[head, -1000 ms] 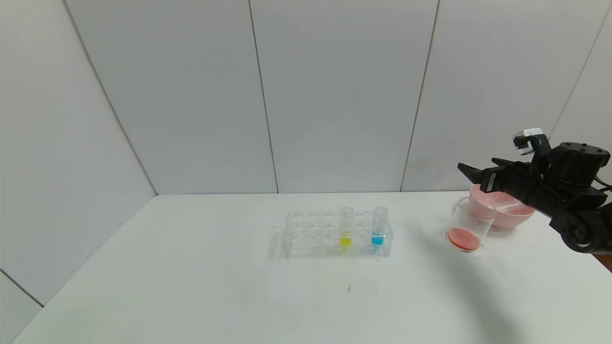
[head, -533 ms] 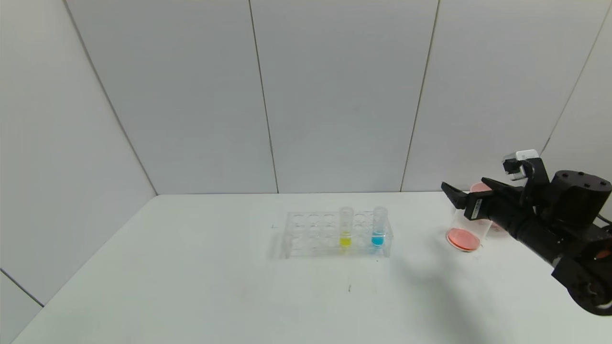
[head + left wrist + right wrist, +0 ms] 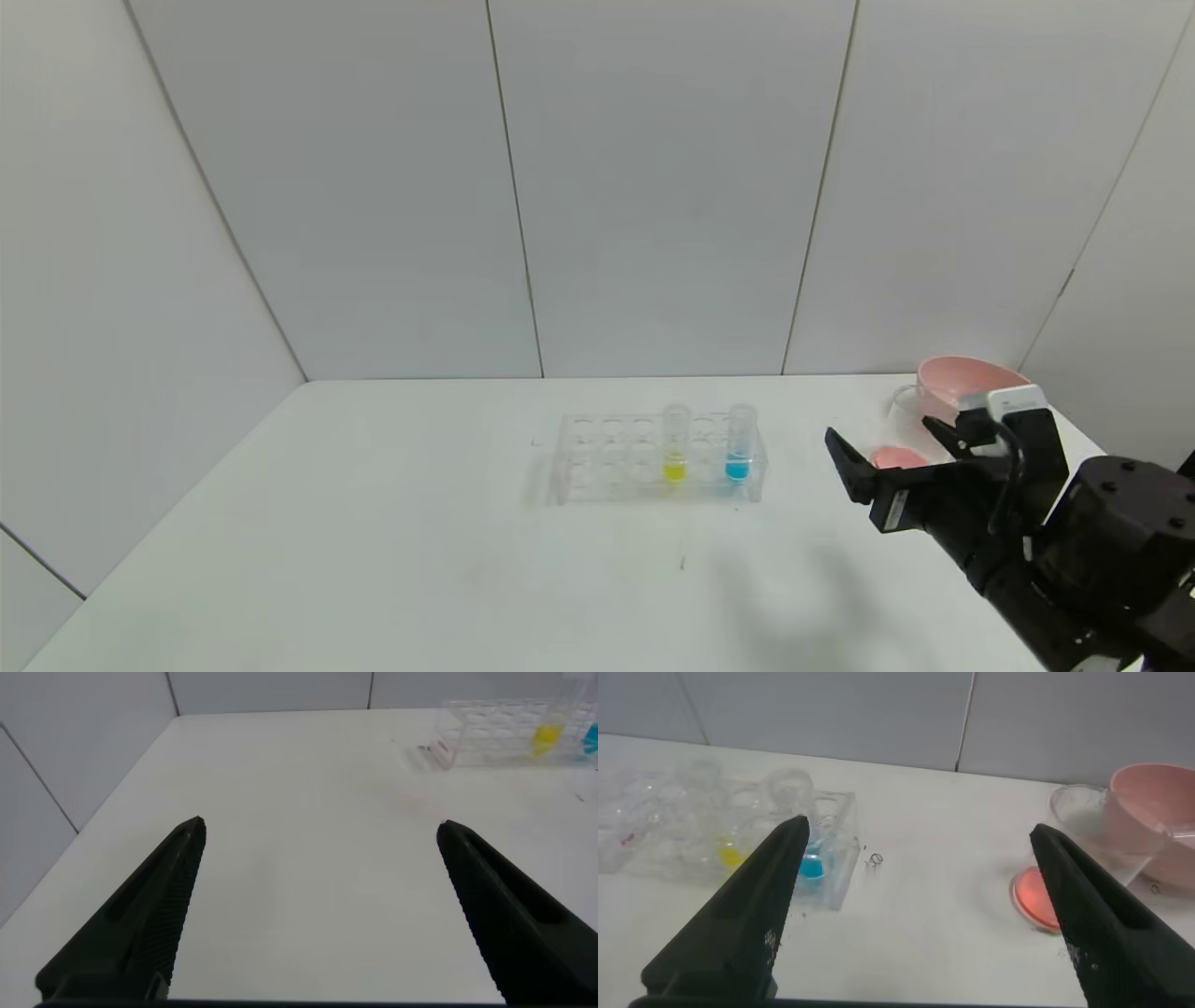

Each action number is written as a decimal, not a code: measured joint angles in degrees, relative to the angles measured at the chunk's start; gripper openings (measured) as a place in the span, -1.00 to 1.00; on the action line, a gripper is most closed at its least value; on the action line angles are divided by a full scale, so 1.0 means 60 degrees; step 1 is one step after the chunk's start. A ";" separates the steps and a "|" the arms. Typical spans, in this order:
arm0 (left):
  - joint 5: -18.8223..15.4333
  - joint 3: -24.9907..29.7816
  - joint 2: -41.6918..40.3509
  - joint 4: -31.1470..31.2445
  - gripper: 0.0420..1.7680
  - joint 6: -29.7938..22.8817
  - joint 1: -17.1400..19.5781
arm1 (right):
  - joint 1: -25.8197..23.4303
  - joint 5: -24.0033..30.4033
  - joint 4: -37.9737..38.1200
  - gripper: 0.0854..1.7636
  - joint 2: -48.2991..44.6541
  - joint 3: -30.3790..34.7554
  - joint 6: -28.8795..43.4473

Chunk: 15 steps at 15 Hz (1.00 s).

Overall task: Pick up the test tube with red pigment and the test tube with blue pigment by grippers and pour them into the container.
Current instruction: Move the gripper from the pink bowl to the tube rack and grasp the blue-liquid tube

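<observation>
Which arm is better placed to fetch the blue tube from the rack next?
Probably the right. Its tool is open, just right of the rack, on the side where the blue tube stands. The left tool is open too, but farther from the rack.

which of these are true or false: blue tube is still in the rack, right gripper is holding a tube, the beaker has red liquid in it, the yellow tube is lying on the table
1. The test tube with blue pigment stands in the rack. True.
2. The right gripper holds a tube. False: its jaws are open and empty, above the table.
3. The beaker holds red liquid. True.
4. The yellow tube lies on the table. False: it stands upright in the rack, near the blue one.
</observation>
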 joint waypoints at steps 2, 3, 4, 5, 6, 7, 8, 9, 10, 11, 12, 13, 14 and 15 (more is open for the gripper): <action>0.0000 0.0000 0.0000 0.0004 1.00 0.0000 0.0000 | 0.1065 -0.0959 -0.0033 0.92 0.0049 0.0053 0.0053; 0.0000 0.0000 0.0000 0.0000 1.00 0.0000 0.0000 | 0.1540 -0.1483 -0.0037 0.92 0.0128 0.0016 0.0085; 0.0000 0.0000 0.0000 0.0000 1.00 0.0004 0.0000 | 0.1979 -0.2018 -0.0045 0.92 0.0246 -0.0055 0.0163; 0.0000 0.0000 0.0000 0.0000 1.00 0.0000 0.0000 | 0.2375 -0.2308 -0.0041 0.92 0.0398 -0.0136 0.0236; 0.0000 0.0000 0.0000 0.0000 1.00 0.0000 0.0000 | 0.2619 -0.2404 -0.0041 0.92 0.0551 -0.0197 0.0268; -0.0004 0.0000 0.0000 0.0004 1.00 0.0000 0.0000 | 0.2747 -0.2418 -0.0041 0.92 0.0705 -0.0284 0.0280; 0.0000 0.0000 0.0000 0.0000 1.00 0.0000 0.0000 | 0.2757 -0.2414 -0.0041 0.92 0.0872 -0.0417 0.0282; 0.0000 0.0000 0.0000 0.0004 1.00 0.0000 0.0000 | 0.2721 -0.2408 -0.0041 0.92 0.1036 -0.0545 0.0286; 0.0000 0.0000 0.0000 0.0000 1.00 0.0000 0.0000 | 0.2651 -0.2395 -0.0037 0.92 0.1199 -0.0693 0.0286; 0.0000 0.0000 0.0000 0.0000 1.00 0.0000 0.0000 | 0.2572 -0.2373 -0.0037 0.92 0.1378 -0.0894 0.0282; 0.0000 0.0000 0.0000 0.0000 1.00 0.0000 0.0000 | 0.2473 -0.2345 -0.0037 0.92 0.1564 -0.1111 0.0282; 0.0000 0.0000 0.0000 0.0000 1.00 0.0000 0.0000 | 0.2365 -0.2257 -0.0037 0.92 0.1764 -0.1378 0.0280; 0.0000 0.0000 0.0000 0.0000 1.00 0.0000 0.0000 | 0.2229 -0.2081 -0.0037 0.92 0.1987 -0.1699 0.0264; 0.0000 0.0000 0.0000 0.0000 1.00 0.0000 0.0000 | 0.2091 -0.1839 -0.0037 0.92 0.2198 -0.1993 0.0246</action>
